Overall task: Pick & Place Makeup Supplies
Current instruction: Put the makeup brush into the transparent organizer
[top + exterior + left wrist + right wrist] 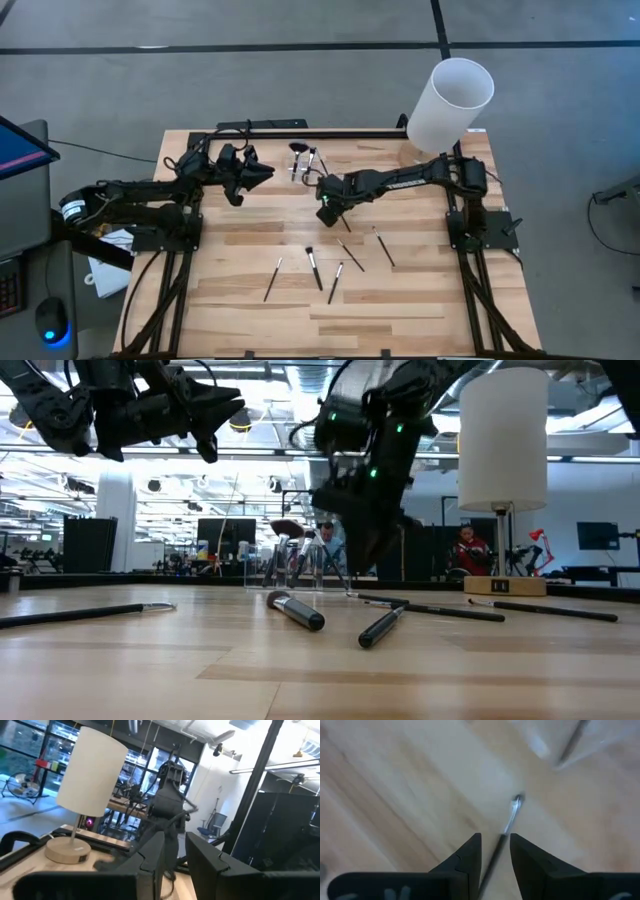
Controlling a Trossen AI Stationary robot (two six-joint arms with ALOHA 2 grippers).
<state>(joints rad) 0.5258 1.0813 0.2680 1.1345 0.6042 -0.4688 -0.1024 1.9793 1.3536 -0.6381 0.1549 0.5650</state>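
Several slim black makeup brushes lie on the wooden table [420, 300]: one at the left [273, 279], one with a thicker head [314, 268] [297, 610], another beside it [336, 282] and two farther right [351, 255] [385, 250]. More brushes stand in a small clear holder [303, 160] [295, 565] at the back. My right gripper [325, 210] [495, 837] hovers just in front of the holder, pointing down and open. A thin brush [512, 812] shows in the gap between its fingers without touching either. My left gripper [268, 172] [176, 837] waits raised, left of the holder, with a narrow empty gap.
A tall white cylinder lamp [452, 105] [503, 440] on a wooden base [505, 585] stands at the table's back right corner. A monitor [20, 160] and a mouse [50, 322] sit off the left edge. A person in red [468, 548] sits in the room beyond.
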